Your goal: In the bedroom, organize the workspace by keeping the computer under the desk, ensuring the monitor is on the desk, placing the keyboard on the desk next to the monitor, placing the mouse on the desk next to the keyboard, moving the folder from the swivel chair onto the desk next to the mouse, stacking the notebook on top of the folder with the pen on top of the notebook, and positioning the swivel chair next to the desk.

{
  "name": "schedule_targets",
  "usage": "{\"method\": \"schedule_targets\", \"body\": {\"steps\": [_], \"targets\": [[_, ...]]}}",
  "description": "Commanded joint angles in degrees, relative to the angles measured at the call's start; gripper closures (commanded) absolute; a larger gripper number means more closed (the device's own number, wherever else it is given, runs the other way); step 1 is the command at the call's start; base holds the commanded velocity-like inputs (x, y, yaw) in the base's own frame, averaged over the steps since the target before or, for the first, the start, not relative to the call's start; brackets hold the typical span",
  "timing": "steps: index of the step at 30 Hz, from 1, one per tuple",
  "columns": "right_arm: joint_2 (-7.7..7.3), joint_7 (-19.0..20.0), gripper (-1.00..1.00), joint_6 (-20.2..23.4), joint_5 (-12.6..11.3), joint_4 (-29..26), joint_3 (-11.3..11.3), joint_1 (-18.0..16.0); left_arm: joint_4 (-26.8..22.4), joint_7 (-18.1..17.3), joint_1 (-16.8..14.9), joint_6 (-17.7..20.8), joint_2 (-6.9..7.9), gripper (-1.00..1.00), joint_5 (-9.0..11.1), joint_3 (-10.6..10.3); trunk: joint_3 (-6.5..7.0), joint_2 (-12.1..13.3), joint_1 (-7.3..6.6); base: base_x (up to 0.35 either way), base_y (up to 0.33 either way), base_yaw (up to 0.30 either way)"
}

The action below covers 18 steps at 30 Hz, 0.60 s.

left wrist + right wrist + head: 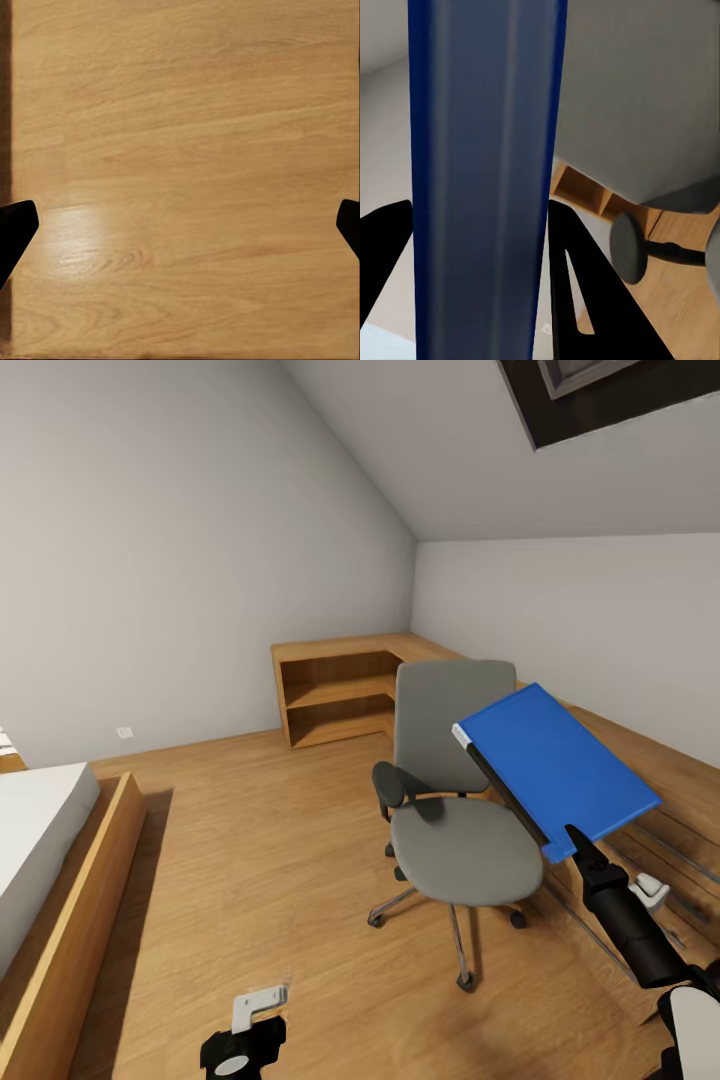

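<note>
Folder first: your right gripper [578,840] has its jaws clamped on the flat bright blue rectangular folder [556,761], held tilted in the air beside the grey padded swivel chair [455,800]. Well away from the chair, your left gripper [258,1005] hangs spread wide, holding nothing, over light wood floor [187,150].

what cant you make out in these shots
- Head view: the right hand grips the blue folder, which covers part of the wooden shelf unit behind it.
- Head view: the bed is cut off by the picture's edge.
- Right wrist view: the folder's edge blocks the middle; the chair shows partly.
- Left wrist view: the left hand faces bare floor.
</note>
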Motion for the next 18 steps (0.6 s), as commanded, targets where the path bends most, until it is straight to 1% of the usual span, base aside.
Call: {"method": "schedule_targets", "body": {"steps": [1,2,3,4,5,8,10,12,13,14,16,17,18], "targets": [[0.05,0.05,1.0,0.44,-0.2,-0.03,-0.17,-0.07,1.13,0.36,-0.05,-1.13,0.04,-1.0,0.29,-0.13,0.13,0.39,-0.23,0.0,0.0,0.0],[0.05,-0.06,1.0,0.33,-0.16,-0.05,-0.14,-0.07,4.33,0.19,-0.05,-4.97,0.13,-1.0,0.28,-0.1,0.31,0.79,-0.45,0.0,0.0,0.0],[0.04,-0.1,1.0,0.29,-0.15,-0.06,-0.15,-0.07,6.45,0.13,-0.05,-7.61,0.4,-1.0,0.3,-0.09,0.49,1.19,-0.67,0.0,0.0,-0.014],[-0.02,-0.13,1.0,0.26,-0.12,-0.07,-0.13,-0.07,9.58,0.03,-0.05,-11.17,0.81,-1.0,0.33,-0.08,0.67,1.59,-0.89,0.0,0.0,-0.111],[-0.08,-0.19,1.0,0.25,-0.09,-0.07,-0.13,-0.07,11.4,0.01,-0.05,-12.97,0.97,-1.0,0.3,-0.07,0.85,1.99,-1.11,0.0,0.0,-0.166],[-0.27,-0.29,1.0,0.17,0.01,-0.08,-0.12,-0.07,13.92,0.18,-0.05,-15.26,1.16,-1.0,0.28,-0.11,1.39,3.19,-1.77,0.0,0.0,-0.211],[-0.43,-0.28,1.0,0.15,0.03,-0.08,-0.13,-0.07,14.79,0.26,-0.05,-15.92,1.15,-1.0,0.29,-0.25,1.7,4.0,-2.21,0.0,0.0,-0.225],[-0.96,-0.04,1.0,0.2,-0.01,-0.08,-1.44,-0.07,16.44,0.27,-0.05,-16.23,0.9,-1.0,0.18,-0.46,2.03,4.8,-2.65,0.0,0.0,-0.098],[-1.04,-0.01,1.0,0.2,-0.05,-0.08,-2.01,-0.07,16.74,0.27,-0.05,-16.26,0.87,-1.0,0.16,-0.47,2.2,5.2,-2.87,0.0,0.0,-0.061],[-1.13,0.03,1.0,0.28,-0.14,-0.08,-3.21,-0.07,17.17,0.28,-0.05,-16.3,0.83,-1.0,0.16,-0.48,2.38,5.6,-3.09,0.0,0.0,-0.039],[-1.3,0.06,1.0,0.42,-0.29,-0.08,-4.49,-0.07,17.54,0.28,-0.05,-16.34,0.83,-1.0,0.17,-0.49,2.73,6.4,-3.53,0.0,0.0,-0.026],[-1.58,0.09,1.0,0.54,-1.86,-0.05,-5.42,-0.07,17.85,0.28,-0.05,-16.37,0.77,-1.0,0.17,-0.5,2.91,6.8,-3.75,0.0,0.0,-0.004],[-1.52,0.09,1.0,0.55,-2.8,0.01,-5.47,-0.07,17.88,0.28,-0.05,-16.37,0.76,-1.0,0.17,-0.5,3.09,7.21,-3.96,0.0,0.0,-0.003]]}}
